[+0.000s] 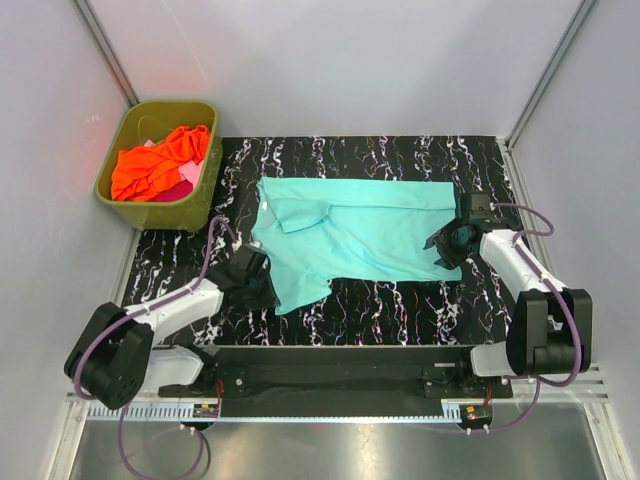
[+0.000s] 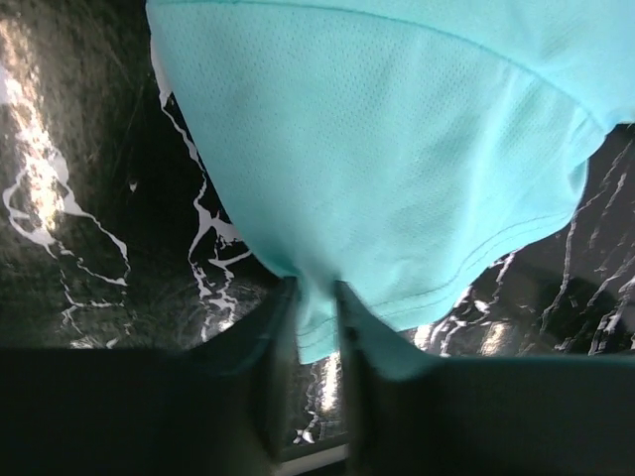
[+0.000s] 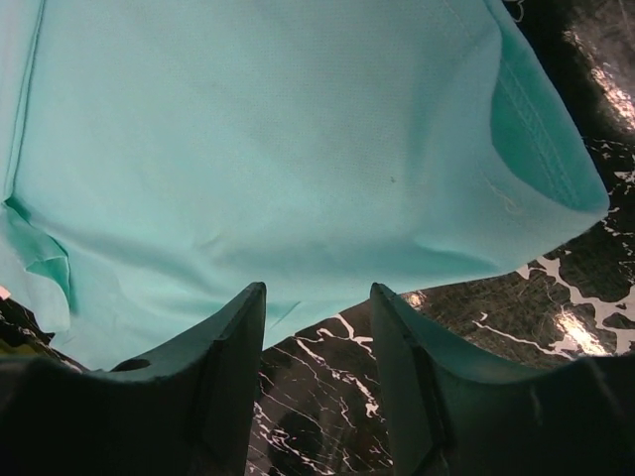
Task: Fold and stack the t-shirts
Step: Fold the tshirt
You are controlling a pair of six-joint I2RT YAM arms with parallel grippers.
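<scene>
A teal t-shirt (image 1: pixel 350 235) with a small collar lies spread on the black marbled table (image 1: pixel 400 305), collar to the left. My left gripper (image 1: pixel 262 280) is shut on the hem of its near left sleeve; in the left wrist view the cloth (image 2: pixel 397 149) is pinched between the fingers (image 2: pixel 276 337). My right gripper (image 1: pixel 447 243) is open at the shirt's right edge; the right wrist view shows the fabric (image 3: pixel 278 149) just beyond the fingertips (image 3: pixel 248 307), with nothing between them. An orange shirt (image 1: pixel 160 160) and a pink one (image 1: pixel 188 172) lie crumpled in the tub.
An olive-green plastic tub (image 1: pixel 200 205) stands at the table's back left corner, just left of the teal shirt. Grey walls enclose the table on three sides. The arm bases sit on a rail at the near edge.
</scene>
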